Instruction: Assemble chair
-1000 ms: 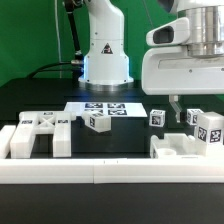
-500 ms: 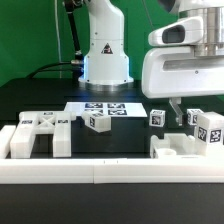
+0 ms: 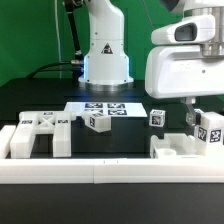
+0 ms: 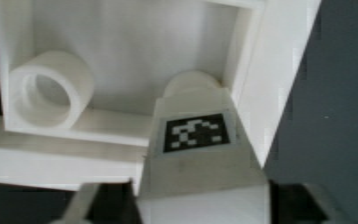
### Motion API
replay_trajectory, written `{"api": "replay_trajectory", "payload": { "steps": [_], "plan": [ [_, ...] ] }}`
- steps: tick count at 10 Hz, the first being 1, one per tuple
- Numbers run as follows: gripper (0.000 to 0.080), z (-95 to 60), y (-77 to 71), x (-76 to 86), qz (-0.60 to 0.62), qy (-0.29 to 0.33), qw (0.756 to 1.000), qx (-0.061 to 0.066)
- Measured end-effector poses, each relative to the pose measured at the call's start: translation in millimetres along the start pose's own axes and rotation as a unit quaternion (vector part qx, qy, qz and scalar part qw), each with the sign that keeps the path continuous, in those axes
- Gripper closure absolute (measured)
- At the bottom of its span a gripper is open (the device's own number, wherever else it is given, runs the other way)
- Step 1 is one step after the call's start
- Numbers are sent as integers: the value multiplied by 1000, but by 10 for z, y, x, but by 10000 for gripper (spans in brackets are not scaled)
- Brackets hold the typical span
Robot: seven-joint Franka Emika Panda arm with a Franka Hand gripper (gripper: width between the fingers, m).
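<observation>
Still narrowing the end effector (image 3: 188, 116) from wide apart to clamp on the tagged leg block (image 4: 197, 135) at the exterior view's right of the surface (image 3: 120, 140), beside the holed white piece (image 4: 51, 90): grasp under way, lifting likely next.

The black surface (image 3: 125, 142) bears the marker board (image 3: 105, 108) near its middle, a small tagged cube (image 3: 96, 122) beside it, and a white rail (image 3: 110, 178) along its near edge.

We see the marker board (image 3: 105, 108) lying flat on the black worktop (image 3: 112, 146) (mid-scene), a white border rail (image 3: 100, 173) along the near edge and a green backdrop (image 3: 28, 40) behind.
</observation>
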State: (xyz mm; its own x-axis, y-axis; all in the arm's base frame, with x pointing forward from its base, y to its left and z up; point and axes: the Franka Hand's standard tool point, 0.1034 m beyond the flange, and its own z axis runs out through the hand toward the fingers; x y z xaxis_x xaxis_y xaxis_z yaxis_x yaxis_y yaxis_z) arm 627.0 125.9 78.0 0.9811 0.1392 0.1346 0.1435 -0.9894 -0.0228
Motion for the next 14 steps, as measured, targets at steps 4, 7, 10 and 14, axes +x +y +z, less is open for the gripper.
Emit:
{"api": "replay_trajectory", "payload": {
  "steps": [4, 7, 10, 14],
  "plan": [
    [511, 5, 4, -1, 114, 2, 994, 3],
    [511, 5, 19, -7, 298, 7, 954, 6],
    [511, 6, 19, -13, 437, 6, 899, 5],
    [509, 5, -26, -10, 598, 3, 801, 3]
  ]
}}
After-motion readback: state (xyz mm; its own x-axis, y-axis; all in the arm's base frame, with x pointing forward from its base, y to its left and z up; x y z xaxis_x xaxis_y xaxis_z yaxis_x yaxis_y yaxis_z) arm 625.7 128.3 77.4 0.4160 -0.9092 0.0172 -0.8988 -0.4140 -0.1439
